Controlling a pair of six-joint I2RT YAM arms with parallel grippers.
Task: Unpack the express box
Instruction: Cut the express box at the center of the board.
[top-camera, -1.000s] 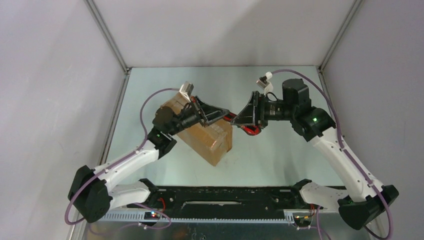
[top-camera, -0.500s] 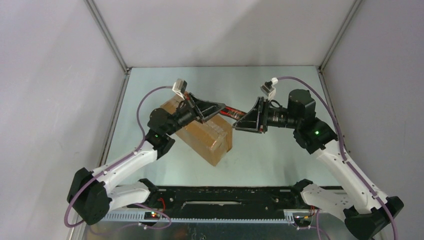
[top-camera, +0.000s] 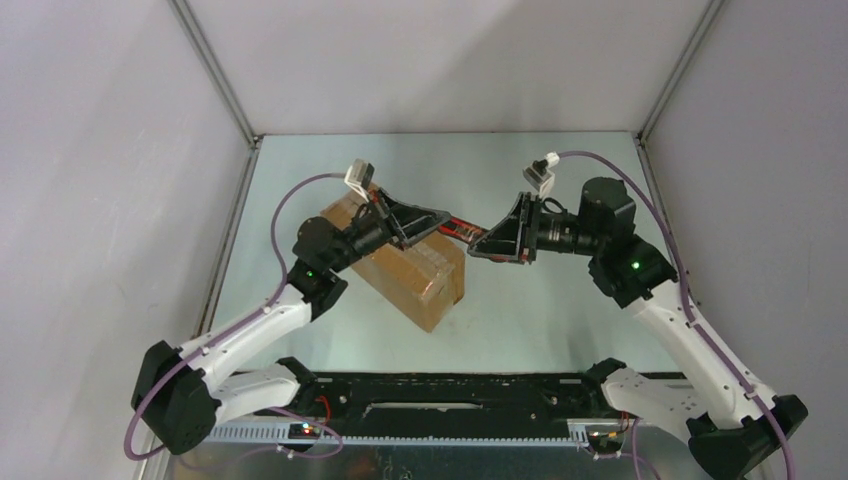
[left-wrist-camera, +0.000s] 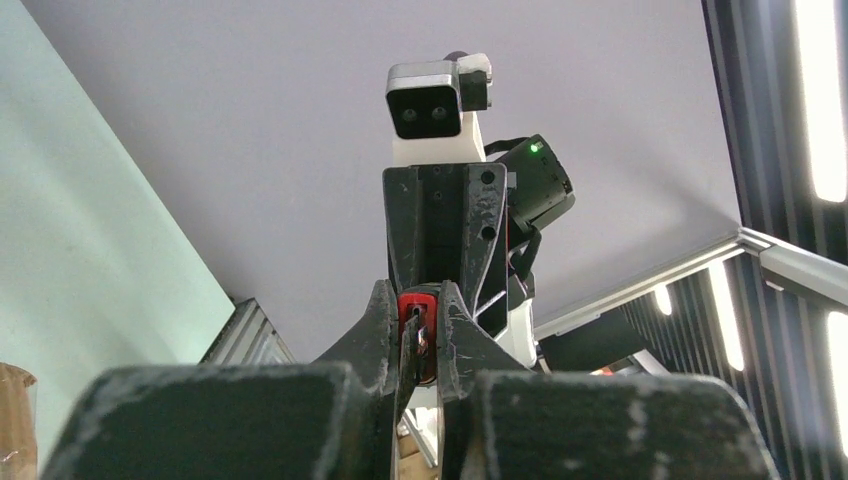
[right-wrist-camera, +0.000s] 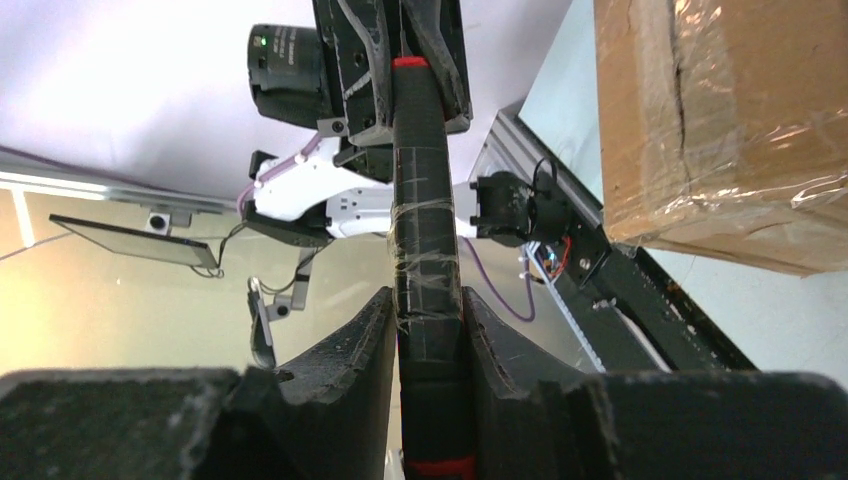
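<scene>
- Since a second ago, the right claw has gone from wide apart to partly closed. Both arms have shifted a little, and the express box has stayed where it was.
- On the left, the left arm reaches up from the near corner and leans over the box.
- The express box lies on the pale green table, left of the middle, under the left claw. It is brown, sits slantwise, and has shiny clear tape on it.
- The left claw hangs above the far right end of the box. It is squeezed tight on a thin strip sticking out of one red end of a long black tool.
- The tool bridges the gap between the two claws, up off the table. Clear tape is wrapped around its black middle.
- The right claw is around the other end of the tool. Its two fingers are closing on the tool from both sides.
- On the right, the right arm bends in from the near corner, well apart from the box.
</scene>
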